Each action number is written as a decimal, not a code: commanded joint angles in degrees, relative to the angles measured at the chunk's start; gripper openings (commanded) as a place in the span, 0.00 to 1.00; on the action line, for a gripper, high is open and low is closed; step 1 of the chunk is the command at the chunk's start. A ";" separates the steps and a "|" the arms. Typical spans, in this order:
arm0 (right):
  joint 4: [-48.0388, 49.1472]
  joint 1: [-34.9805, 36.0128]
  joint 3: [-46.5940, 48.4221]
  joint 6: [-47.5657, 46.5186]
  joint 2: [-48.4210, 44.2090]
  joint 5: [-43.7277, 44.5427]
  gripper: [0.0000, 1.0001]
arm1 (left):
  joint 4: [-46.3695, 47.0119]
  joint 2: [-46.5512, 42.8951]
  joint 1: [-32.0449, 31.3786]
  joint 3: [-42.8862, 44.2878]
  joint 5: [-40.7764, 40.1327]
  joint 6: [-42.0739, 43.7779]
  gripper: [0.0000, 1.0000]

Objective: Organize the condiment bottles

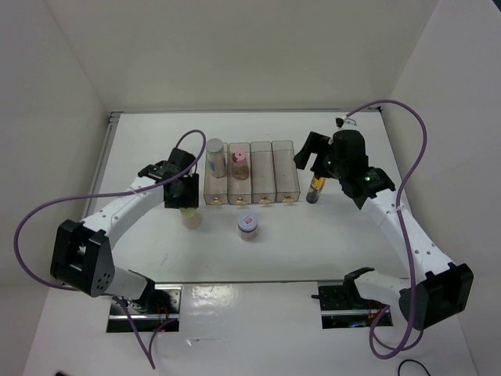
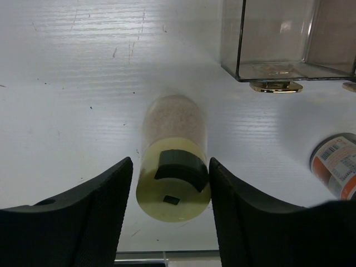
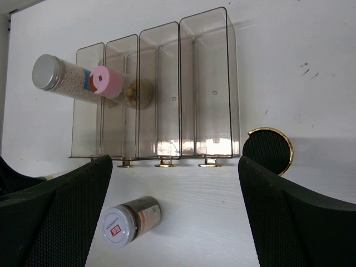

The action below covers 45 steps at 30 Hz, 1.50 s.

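The yellow-capped bottle (image 2: 173,186) stands on the table left of the organizer, also in the top view (image 1: 190,216). My left gripper (image 2: 171,167) straddles its cap: the right finger touches it and a thin gap shows at the left finger. The grey-capped bottle (image 1: 215,157) stands in the organizer's leftmost compartment and the pink-capped one (image 1: 239,164) in the second. The white-lidded jar (image 1: 249,225) stands in front of the organizer. The slim dark black-capped bottle (image 1: 317,188) stands just right of it. My right gripper (image 1: 322,160) is wide open and empty above that bottle (image 3: 267,150).
The clear four-compartment organizer (image 1: 275,168) sits mid-table with its two right compartments holding nothing. The white walls of the enclosure stand at the back and on both sides. Purple cables loop beside both arms.
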 commanded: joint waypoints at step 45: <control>1.15 0.44 2.63 -1.68 2.23 1.92 0.98 | -10.63 22.74 -10.43 48.82 6.59 8.70 0.30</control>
